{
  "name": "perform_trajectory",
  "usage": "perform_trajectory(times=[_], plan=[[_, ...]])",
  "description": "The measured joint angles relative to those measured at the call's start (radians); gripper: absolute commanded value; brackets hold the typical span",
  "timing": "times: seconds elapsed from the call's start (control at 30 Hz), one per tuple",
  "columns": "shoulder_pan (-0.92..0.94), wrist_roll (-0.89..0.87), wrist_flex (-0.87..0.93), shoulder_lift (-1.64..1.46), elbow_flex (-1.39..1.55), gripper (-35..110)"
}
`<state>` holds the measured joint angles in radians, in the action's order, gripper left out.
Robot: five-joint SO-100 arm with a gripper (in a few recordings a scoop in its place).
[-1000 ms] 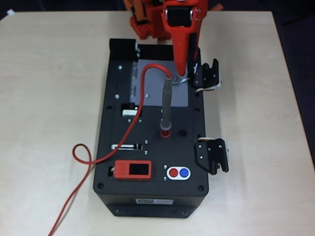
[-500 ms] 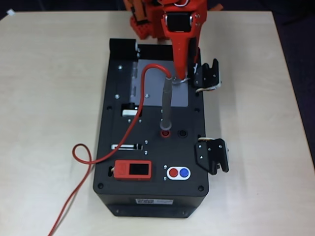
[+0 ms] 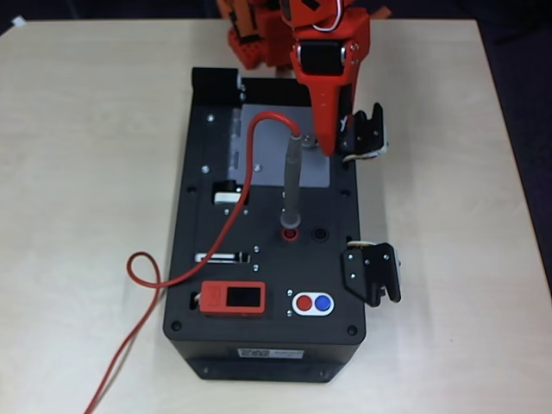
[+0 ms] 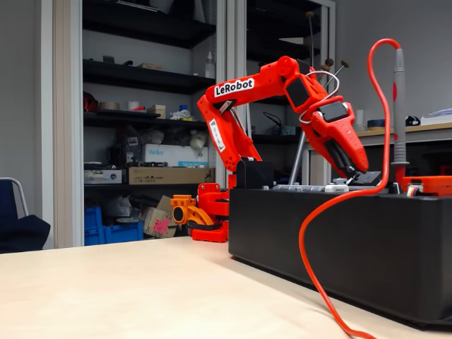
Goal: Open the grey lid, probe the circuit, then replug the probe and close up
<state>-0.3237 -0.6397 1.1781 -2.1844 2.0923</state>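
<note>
The grey lid lies flat on the far part of the black box, and its knob shows just left of my gripper tip. The probe stands upright in the red socket. In the fixed view the probe rises above the box. Its red cable arcs left off the box and hangs down the side. My orange-red gripper points down at the lid's right edge, just right of the probe's top. Its tip is close to the box top. Its jaws do not grip the knob.
Two black latches stick out from the box's right side. Near the front sit an orange-red display module and red and blue buttons. A cable loop lies on the table at left. The arm's base stands behind the box.
The gripper tip has moved forward and a little right, to the right of the lid's knob, which still shows. Probe, cable and lid have not moved.
</note>
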Motion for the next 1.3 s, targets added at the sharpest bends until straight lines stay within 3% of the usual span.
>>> perform_trajectory(times=[0.2, 0.5, 1.3], plan=[[-0.003, -0.031, -0.014, 0.02, -0.015, 0], [0.002, -0.083, -0.028, 0.026, -0.015, 0], [0.094, -0.084, 0.344, 0.091, -0.422, 0]])
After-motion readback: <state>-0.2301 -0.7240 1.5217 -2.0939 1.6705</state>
